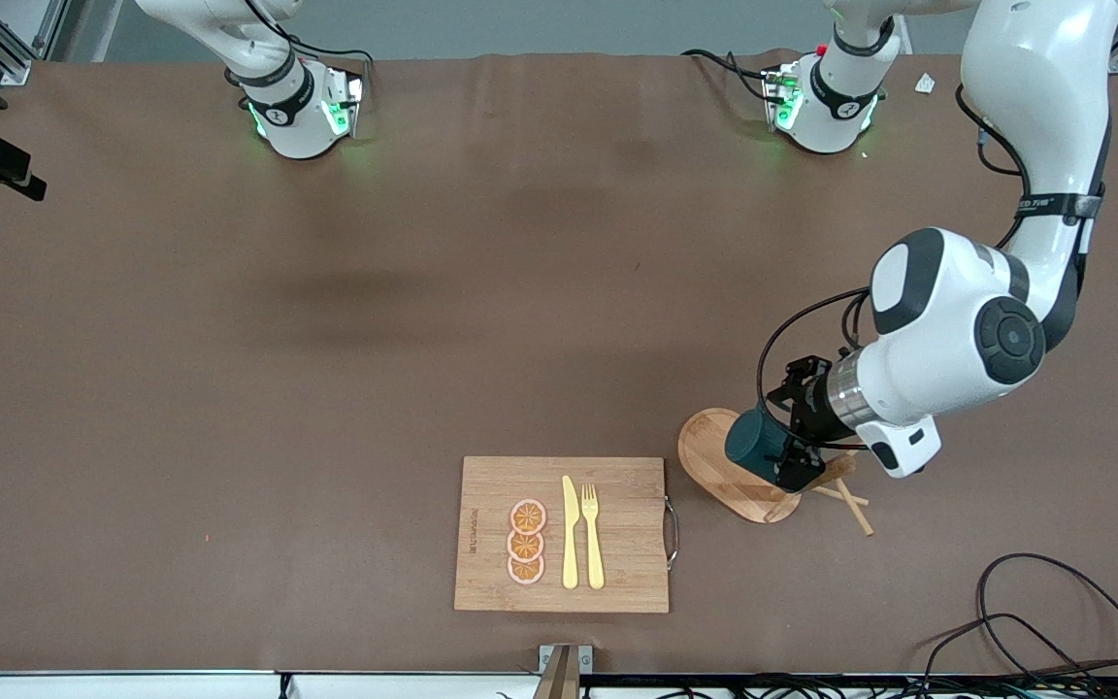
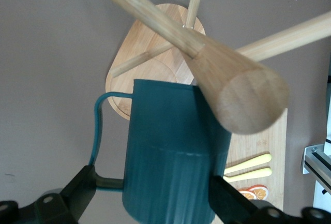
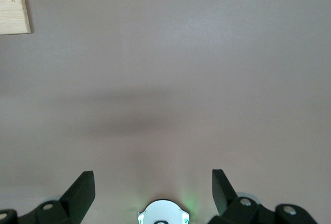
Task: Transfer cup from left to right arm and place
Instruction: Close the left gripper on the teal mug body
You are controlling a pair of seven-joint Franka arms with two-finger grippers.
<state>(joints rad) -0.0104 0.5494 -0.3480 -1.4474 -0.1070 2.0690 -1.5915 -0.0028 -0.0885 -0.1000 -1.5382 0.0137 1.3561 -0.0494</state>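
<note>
While left tool (image 1: 780, 434) straddles cup (image 1: 751, 442) over stand (image 1: 714, 456), right tool (image 3: 153, 190) waits apart, board (image 1: 562, 534) lettering unreadable.

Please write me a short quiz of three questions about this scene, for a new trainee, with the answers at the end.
1. True or false: the left gripper is shut on the cup.
2. Which things lie on the cutting board? A) knife, fork and three orange slices B) the cup and a spoon C) only a fork
3. Fill in: the cup is at the wooden ____ stand, toward the left arm's end of the table.

Key: 1 false. 2 A: knife, fork, slices. 3 peg. The right gripper waits open over bare table.
</note>
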